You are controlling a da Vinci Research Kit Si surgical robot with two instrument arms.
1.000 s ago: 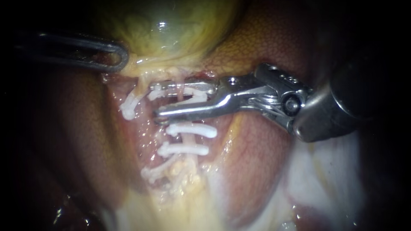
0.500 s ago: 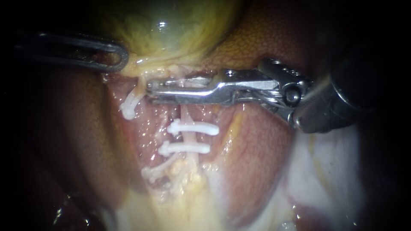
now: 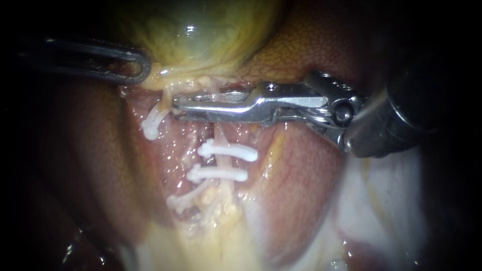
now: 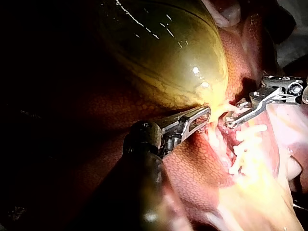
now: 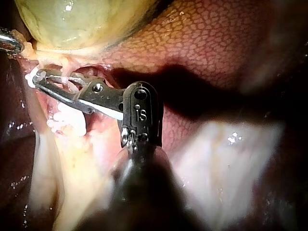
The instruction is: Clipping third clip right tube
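Observation:
My right instrument (image 3: 177, 107) comes in from the right, and its long jaws lie pressed together across the right tube (image 3: 221, 136), just under the gallbladder (image 3: 196, 35). A white clip (image 3: 202, 95) is squeezed between the jaws around the tube and shows only as slivers. Two white clips (image 3: 228, 152) (image 3: 219, 174) sit lower on the same tube. My left instrument (image 3: 142, 65) holds the gallbladder's lower edge with its looped jaws shut. In the right wrist view the jaws (image 5: 39, 80) cross the tube above the clips (image 5: 67, 120). The left wrist view has my left jaws (image 4: 204, 115) at the gallbladder's neck.
To the left, another tube carries white clips (image 3: 150, 124) (image 3: 183, 200). Red-brown liver (image 3: 301, 45) surrounds the field. Pale, yellowish tissue (image 3: 381, 200) lies below and to the right. The right instrument's wrist (image 3: 341, 113) and dark shaft fill the right side.
One second ago the right jaws stood open around the tube with the clip between them. They have closed and lifted slightly towards the gallbladder. The left instrument has not moved.

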